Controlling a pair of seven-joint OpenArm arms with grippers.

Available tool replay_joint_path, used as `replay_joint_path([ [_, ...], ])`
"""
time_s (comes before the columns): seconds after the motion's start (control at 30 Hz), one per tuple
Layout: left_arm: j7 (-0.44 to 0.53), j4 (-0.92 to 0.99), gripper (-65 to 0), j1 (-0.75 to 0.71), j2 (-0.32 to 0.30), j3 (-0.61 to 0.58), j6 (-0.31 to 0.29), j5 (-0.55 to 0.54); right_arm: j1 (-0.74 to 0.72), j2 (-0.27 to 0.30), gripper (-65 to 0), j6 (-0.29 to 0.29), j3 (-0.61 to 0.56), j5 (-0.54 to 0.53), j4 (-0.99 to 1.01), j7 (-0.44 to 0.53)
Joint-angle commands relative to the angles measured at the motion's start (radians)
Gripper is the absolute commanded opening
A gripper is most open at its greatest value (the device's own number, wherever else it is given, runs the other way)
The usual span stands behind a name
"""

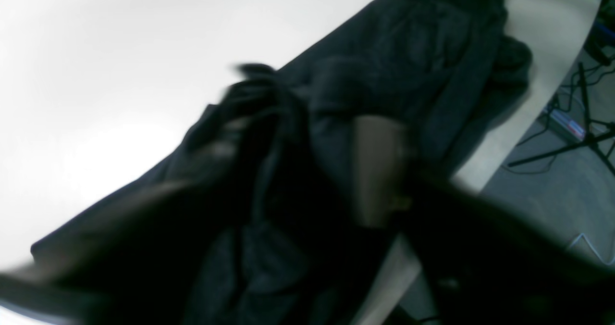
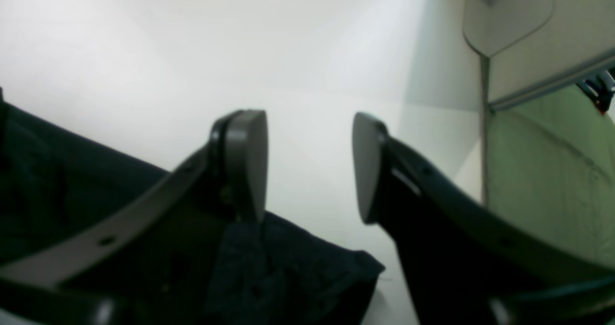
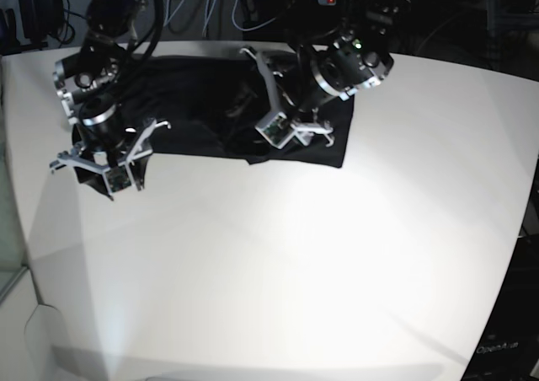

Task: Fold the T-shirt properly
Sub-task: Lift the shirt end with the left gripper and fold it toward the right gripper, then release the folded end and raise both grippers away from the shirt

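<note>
The dark charcoal T-shirt [image 3: 194, 103] lies spread and rumpled across the far part of the white table [image 3: 337, 254]. My left gripper [image 3: 290, 128] hangs well above the shirt's right part. In the blurred left wrist view its fingers [image 1: 379, 171] stand apart over bunched cloth [image 1: 408, 60], so the left gripper [image 1: 307, 171] looks open. My right gripper [image 3: 105, 174] is at the shirt's left front edge. In the right wrist view it [image 2: 307, 171] is open and empty, with the shirt [image 2: 288, 272] under it and bare table [image 2: 288, 75] ahead.
The table's edge runs close to the shirt in the left wrist view, with cables and stand legs [image 1: 576, 137] on the floor beyond. A green panel [image 2: 552, 171] stands past the table's edge in the right wrist view. Dark equipment lines the far side [image 3: 253, 2].
</note>
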State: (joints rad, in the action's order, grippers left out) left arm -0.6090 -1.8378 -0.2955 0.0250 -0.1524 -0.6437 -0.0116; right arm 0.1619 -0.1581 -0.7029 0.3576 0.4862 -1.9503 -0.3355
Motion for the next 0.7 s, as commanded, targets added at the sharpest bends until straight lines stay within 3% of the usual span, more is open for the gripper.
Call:
replay_joint_path([
  [0.0, 0.027, -0.017, -25.1, 0.008, 0.006, -0.003, -0.003, -0.021, -0.009, 0.001, -35.8, 0.005, -0.002, -0.011, -0.016, 0.025],
  [0.1, 0.027, -0.024, -19.4, 0.006, 0.006, -0.003, -0.003, -0.029, -0.009, 0.001, -35.8, 0.005, -0.002, -0.011, -0.016, 0.025],
  [0.4, 0.028, -0.015, -20.8, 0.011, 0.002, 0.004, -0.003, -0.023, -0.009, 0.001, -35.8, 0.005, -0.002, -0.011, -0.016, 0.025],
  [0.47, 0.028, -0.013, -27.4, 0.014, -0.003, 0.004, -0.003, -0.021, -0.011, 0.001, -35.8, 0.005, -0.002, -0.011, -0.016, 0.025],
  [0.67, 0.027, 0.042, -65.0, 0.012, -0.004, 0.115, -0.003, -0.021, -0.014, 0.001, -35.8, 0.005, 0.002, -0.010, -0.016, 0.025],
])
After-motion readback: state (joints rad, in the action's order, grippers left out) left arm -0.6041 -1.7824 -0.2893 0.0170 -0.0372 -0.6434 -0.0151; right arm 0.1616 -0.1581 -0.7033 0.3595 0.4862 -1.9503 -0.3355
